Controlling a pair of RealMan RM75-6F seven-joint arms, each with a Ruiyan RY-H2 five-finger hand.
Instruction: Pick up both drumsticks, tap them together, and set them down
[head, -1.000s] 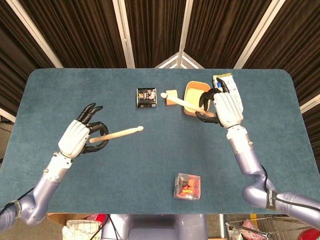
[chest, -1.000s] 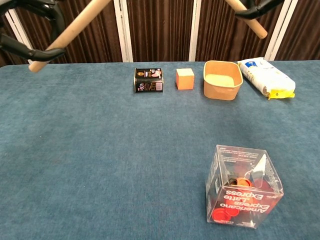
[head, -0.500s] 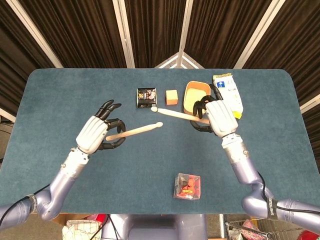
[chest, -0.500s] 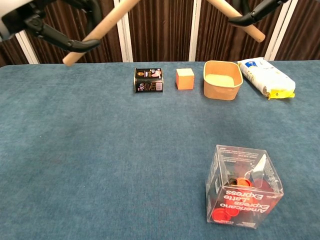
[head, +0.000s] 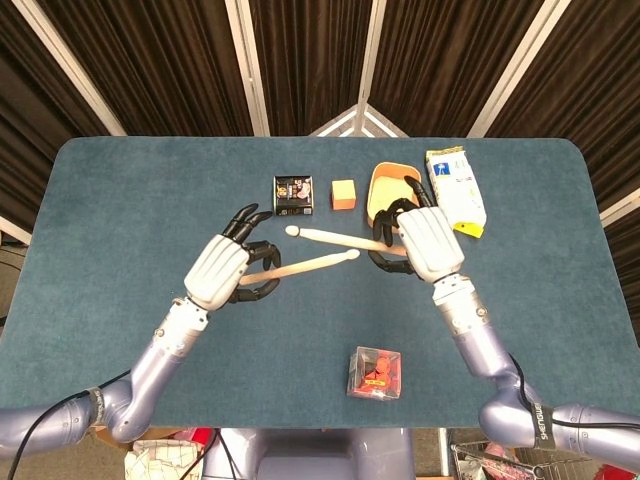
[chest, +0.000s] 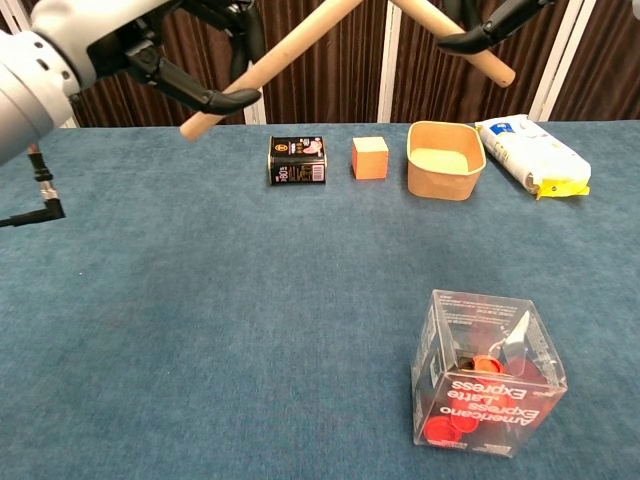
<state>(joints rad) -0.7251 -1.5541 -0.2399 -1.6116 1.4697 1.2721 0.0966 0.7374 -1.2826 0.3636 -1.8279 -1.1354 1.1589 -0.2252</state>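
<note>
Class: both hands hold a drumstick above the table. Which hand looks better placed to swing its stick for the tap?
Neither clearly: the left hand and right hand both hold sticks that come close mid-table without crossing.

We hold our left hand (head: 219, 272) at centre left of the head view, dark fingers (head: 255, 285) curled round a drumstick (head: 305, 266). Our right hand (head: 428, 241) sits centre right, gripping another drumstick (head: 335, 237). Both forearms rise from the lower corners, angled inward, hands raised.
</note>
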